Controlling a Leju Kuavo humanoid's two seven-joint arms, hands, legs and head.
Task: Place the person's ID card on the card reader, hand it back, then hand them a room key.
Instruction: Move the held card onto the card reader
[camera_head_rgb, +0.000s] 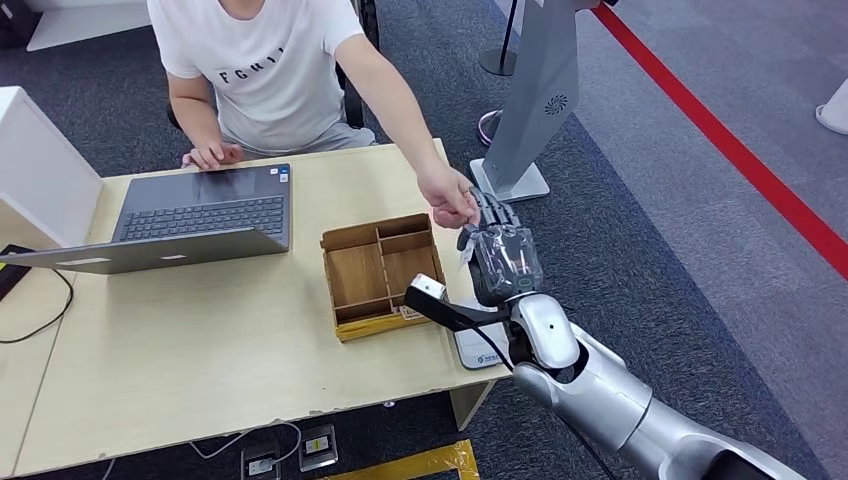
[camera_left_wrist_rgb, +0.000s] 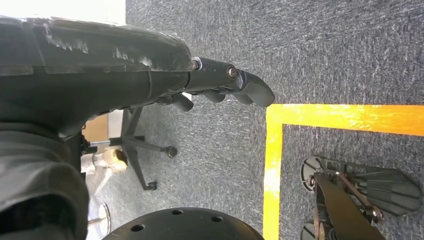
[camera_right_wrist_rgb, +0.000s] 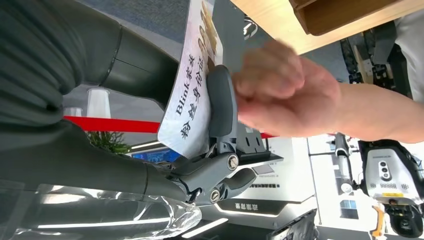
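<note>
My right hand (camera_head_rgb: 503, 255) is raised just past the tabletop's right edge, thumb (camera_right_wrist_rgb: 221, 102) pressing the ID card (camera_right_wrist_rgb: 191, 85) against the fingers, so the card is clamped in it. The person's hand (camera_head_rgb: 452, 200) meets mine at the fingertips; in the right wrist view their hand is curled beside my thumb, off the card. A white card reader (camera_head_rgb: 476, 347) lies at the right edge of the table (camera_head_rgb: 200, 350), below my wrist. A wooden tray (camera_head_rgb: 380, 272) sits just left of it, and a laptop (camera_head_rgb: 190, 215) rests open near the far left. My left hand (camera_left_wrist_rgb: 220, 87) hangs over the carpet, fingers loosely curled, holding nothing.
</note>
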